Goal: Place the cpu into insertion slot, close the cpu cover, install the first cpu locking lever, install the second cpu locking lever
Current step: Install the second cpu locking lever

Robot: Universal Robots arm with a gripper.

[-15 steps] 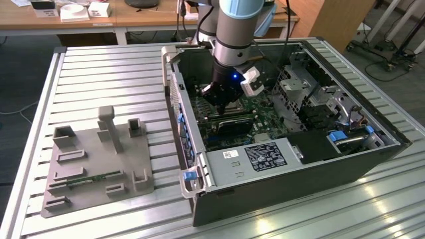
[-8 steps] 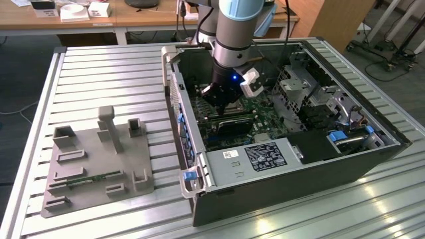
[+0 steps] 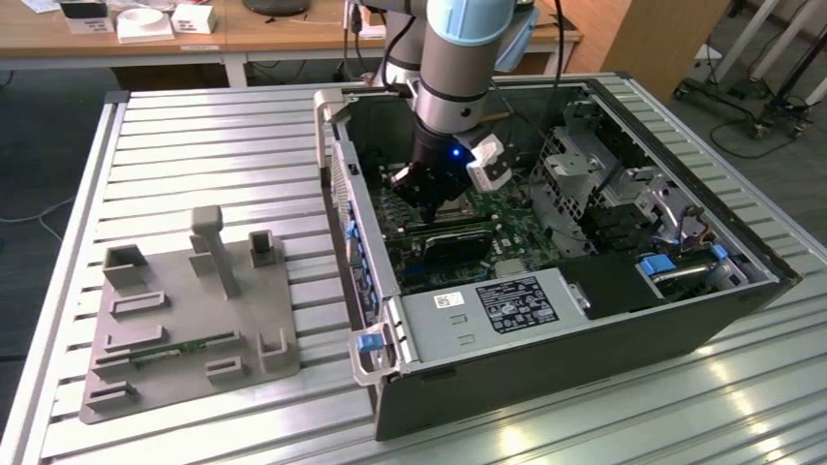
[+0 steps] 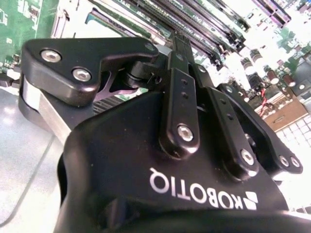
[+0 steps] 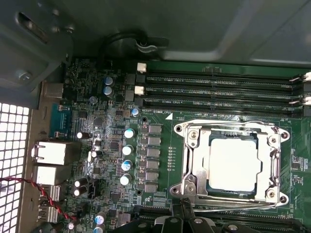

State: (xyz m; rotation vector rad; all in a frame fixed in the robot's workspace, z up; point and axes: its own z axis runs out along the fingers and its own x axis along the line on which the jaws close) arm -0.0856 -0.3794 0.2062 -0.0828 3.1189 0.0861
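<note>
A: The cpu (image 5: 232,164), a small flat square chip with a dull silver-grey metal top, sits in the socket on the green motherboard (image 5: 112,145), seen in the first wrist view. The cpu cover (image 5: 231,162), a thin silvery metal frame with an open centre window, lies flat around it, so you appear to be at the locking levers.

B: And the claw?

A: The black claw (image 5: 187,224) hangs low inside the dark grey computer case (image 3: 568,358), just beside the socket's edge, where a thin wire lever (image 5: 228,207) runs. The second wrist view shows its black finger links (image 4: 179,97) drawn together, and I judge it closed with nothing held.

B: How should you work this step?

A: Press the lever along its own arc and keep it down until it catches under its hook. Keep pressure off the chip's top and off the frame's thin edges.

B: What crowds you?

A: Black memory slots (image 5: 218,90) run close on both sides of the socket. Silver-topped capacitors (image 5: 127,150) stand nearby, and a red wire (image 5: 34,187) trails near the rear ports. Outside, a grey fixture tray (image 3: 194,320) rests on the ribbed metal bench (image 3: 207,155), well apart.
</note>
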